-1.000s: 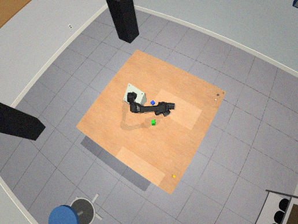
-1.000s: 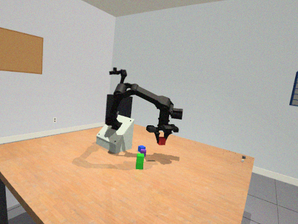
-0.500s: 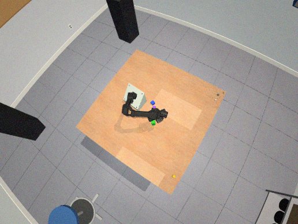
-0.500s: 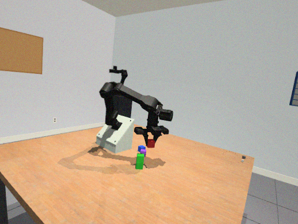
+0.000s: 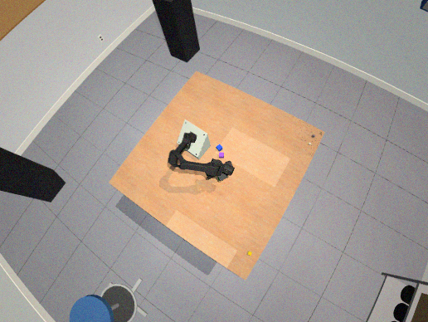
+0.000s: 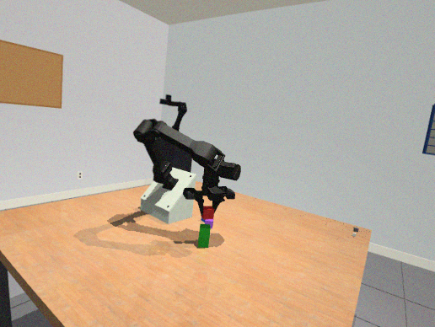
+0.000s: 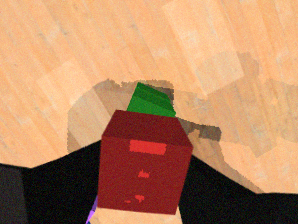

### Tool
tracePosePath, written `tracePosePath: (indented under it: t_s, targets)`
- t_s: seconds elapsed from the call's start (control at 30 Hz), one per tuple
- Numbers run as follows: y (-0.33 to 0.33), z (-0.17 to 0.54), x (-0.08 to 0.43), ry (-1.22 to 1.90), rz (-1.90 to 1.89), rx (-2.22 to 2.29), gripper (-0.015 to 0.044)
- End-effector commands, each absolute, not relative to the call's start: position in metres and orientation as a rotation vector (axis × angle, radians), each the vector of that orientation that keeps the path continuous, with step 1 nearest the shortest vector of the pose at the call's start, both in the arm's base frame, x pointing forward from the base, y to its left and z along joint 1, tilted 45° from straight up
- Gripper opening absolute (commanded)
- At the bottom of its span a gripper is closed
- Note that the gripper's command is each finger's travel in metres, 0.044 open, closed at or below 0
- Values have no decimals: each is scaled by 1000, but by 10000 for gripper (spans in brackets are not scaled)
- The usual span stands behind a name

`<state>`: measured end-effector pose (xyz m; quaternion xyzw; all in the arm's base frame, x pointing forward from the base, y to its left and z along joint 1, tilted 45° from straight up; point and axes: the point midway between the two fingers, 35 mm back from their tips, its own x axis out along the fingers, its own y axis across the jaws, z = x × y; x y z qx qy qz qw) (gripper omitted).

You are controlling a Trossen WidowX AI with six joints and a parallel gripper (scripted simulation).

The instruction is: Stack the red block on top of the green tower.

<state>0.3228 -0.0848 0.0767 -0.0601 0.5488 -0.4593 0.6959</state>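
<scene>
My gripper (image 6: 208, 211) (image 7: 142, 149) is shut on the red block (image 6: 208, 212) (image 7: 142, 172) and holds it in the air. The green tower (image 6: 203, 236) (image 7: 149, 102) stands upright on the table. In the exterior view the red block is above the tower, with a gap between them, a little right of its middle. In the wrist view the block hides part of the tower, which shows beyond the block's far edge. In the top view the arm hides the red block and most of the tower.
A purple block (image 5: 221, 155) (image 6: 209, 223) and a blue block (image 5: 219, 147) lie on the table (image 5: 199, 207) (image 6: 139, 278) between the tower and the pale arm base (image 5: 202, 148) (image 6: 181, 211). A yellow block (image 5: 250, 253) lies near a table corner.
</scene>
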Motion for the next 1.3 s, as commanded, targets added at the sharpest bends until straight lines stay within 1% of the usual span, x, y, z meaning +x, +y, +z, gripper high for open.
tracePosePath:
  t_s: [0.0,0.3,1.27]
  targets:
    - [-90,74,320,1224,-1027,-142,0]
    - [-111,54,320,1223,-1028,-143,0]
    - [-112,53,320,1223,-1028,-143,0]
